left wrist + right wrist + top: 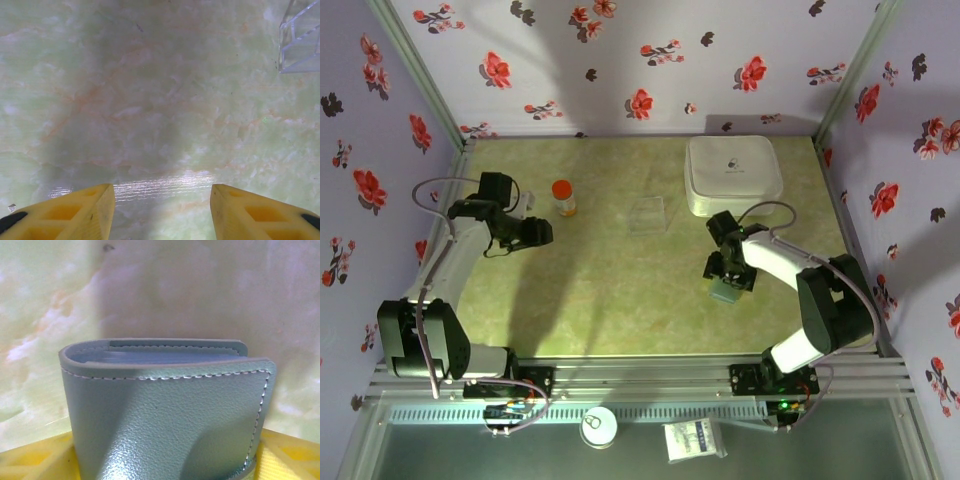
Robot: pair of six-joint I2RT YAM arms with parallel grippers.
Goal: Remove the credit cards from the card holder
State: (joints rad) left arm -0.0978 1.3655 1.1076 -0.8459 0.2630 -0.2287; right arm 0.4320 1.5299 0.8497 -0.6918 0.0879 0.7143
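The grey-blue card holder stands folded between my right gripper's yellow fingers, which hold it by its sides; the leather stays smooth. Its open top edge shows bluish inner layers; the credit cards are hidden inside. From above, the card holder pokes out under the right gripper at the table's right middle. My left gripper hovers over bare table at the left, and its jaws stand open with nothing between them.
A small bottle with an orange cap stands just right of the left gripper. A clear plastic box lies mid-table at the back. A large white rounded case sits back right. Flowered walls close three sides.
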